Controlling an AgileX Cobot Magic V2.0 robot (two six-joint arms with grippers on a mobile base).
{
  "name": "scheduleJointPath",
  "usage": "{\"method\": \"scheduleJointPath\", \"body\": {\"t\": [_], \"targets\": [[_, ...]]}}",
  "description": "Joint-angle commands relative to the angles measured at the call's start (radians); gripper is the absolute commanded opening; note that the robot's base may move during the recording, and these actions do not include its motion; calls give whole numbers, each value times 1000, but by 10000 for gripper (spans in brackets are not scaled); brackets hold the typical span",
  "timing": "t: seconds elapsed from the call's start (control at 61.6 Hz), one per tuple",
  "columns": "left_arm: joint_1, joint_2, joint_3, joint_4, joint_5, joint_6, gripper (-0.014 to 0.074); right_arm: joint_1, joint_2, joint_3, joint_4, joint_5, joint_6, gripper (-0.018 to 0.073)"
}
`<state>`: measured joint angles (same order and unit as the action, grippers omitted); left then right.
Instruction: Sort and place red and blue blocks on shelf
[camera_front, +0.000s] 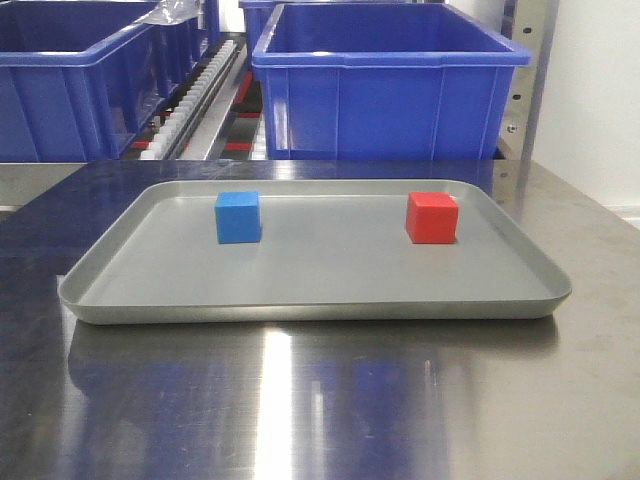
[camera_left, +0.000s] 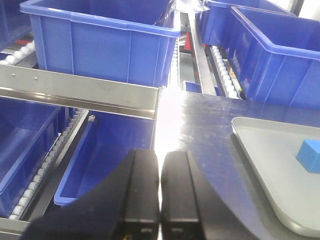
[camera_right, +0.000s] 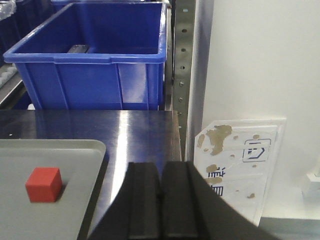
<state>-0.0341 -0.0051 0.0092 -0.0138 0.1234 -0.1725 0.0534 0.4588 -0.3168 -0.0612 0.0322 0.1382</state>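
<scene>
- You are at the very start: neither cube is sitting on the tiered metal shelf (camera_left: 75, 90) yet, so both pick-and-place moves are waiting.
- The small matte blue cube (camera_front: 238, 217) is resting toward the back-left corner of the shallow grey tray (camera_front: 300, 310). The matching red cube (camera_front: 432, 217) is sitting toward the back-right corner, well apart.
- Your left gripper (camera_left: 160, 162) is hanging off the tray's left edge, jaws pressed together on nothing.
- Your right gripper (camera_right: 160, 172) is likewise closed and empty, beyond the tray's right edge.
- The large blue plastic bins (camera_front: 390, 90) are standing behind the tray.
</scene>
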Motion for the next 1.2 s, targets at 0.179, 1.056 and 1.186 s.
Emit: {"method": "scheduleJointPath", "body": {"t": [0.179, 1.056, 1.186], "targets": [[-2, -19, 38, 1, -87, -5, 136, 29, 362, -334, 31, 170, -8, 72], [-2, -19, 38, 1, -87, -5, 136, 300, 975, -830, 186, 493, -8, 435], [-2, -19, 38, 1, -87, -5, 136, 322, 1047, -904, 187, 531, -8, 435]]}}
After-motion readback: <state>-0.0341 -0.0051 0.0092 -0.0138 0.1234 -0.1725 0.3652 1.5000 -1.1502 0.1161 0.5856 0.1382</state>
